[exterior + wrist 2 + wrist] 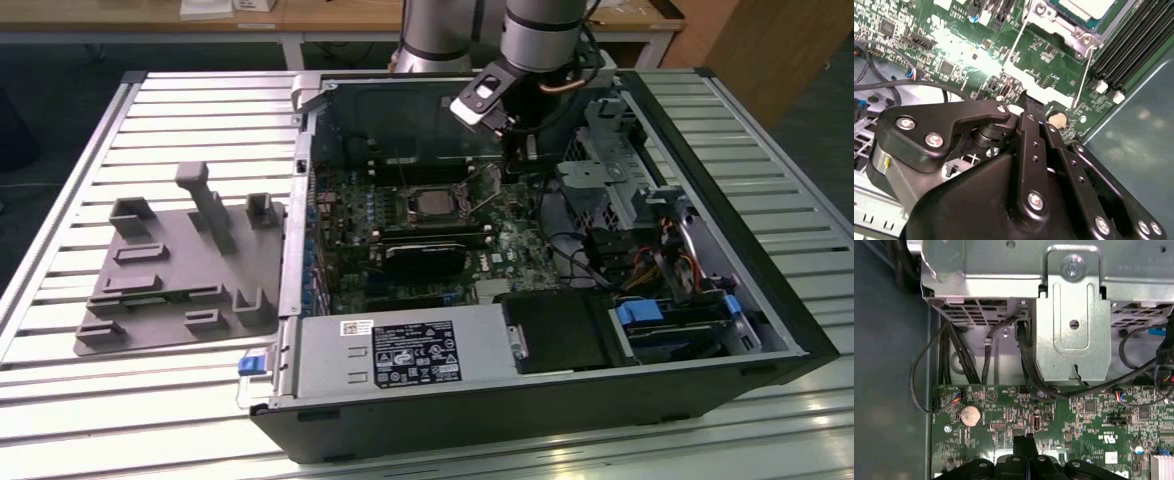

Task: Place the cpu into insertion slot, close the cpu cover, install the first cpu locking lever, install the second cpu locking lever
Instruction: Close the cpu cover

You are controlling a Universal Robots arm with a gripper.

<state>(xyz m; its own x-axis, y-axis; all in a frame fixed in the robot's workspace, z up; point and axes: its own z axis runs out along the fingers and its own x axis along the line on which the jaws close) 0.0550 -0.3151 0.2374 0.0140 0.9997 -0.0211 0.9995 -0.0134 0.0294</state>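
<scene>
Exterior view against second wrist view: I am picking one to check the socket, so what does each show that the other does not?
Exterior view, not the wrist one: the whole open computer case, the grey fixture on the slatted table, and the power supply. Second wrist view, not the exterior: the coin battery and small chips on the board. Both: the cpu inside the silvery cpu cover, the green board and the gripper.

**The cpu** (pixel 431 203), a square chip with a pale silvery top, lies flat in the insertion slot (pixel 407 212) at mid-board. The cpu cover (pixel 1054 22), a silvery frame, lies around the chip. One thin wire locking lever (pixel 1015 45) and a second (pixel 1081 75) extend from the frame over the green board.
</scene>
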